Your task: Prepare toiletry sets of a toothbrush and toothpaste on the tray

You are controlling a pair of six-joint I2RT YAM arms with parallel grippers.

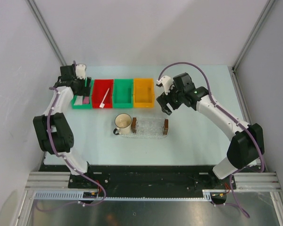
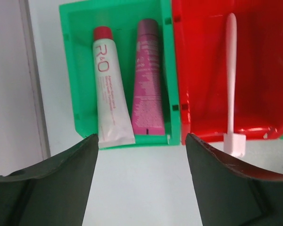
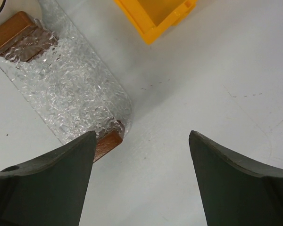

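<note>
table (image 1: 203, 141): pale, smooth and flat.
tray (image 1: 150, 128): clear, pebbled plastic rectangle with a brown block at each short end; I see it near mid-table.
red bin (image 1: 97, 94): glossy open plastic box.
green bin (image 2: 70, 70): the same shape, touching the red bin.
left gripper (image 2: 141, 139): my dark fingers spread apart, empty, facing both bins.
right gripper (image 3: 142, 136): fingers apart, empty, near the tray's end.
toothbrush (image 2: 231, 80): slim, white, in the red bin with its head overhanging the rim.
toothpaste (image 2: 147, 80): soft pink tube in the green bin, beside a white tube (image 2: 108, 89).

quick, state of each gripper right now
left gripper: open, holding nothing
right gripper: open, holding nothing
</note>
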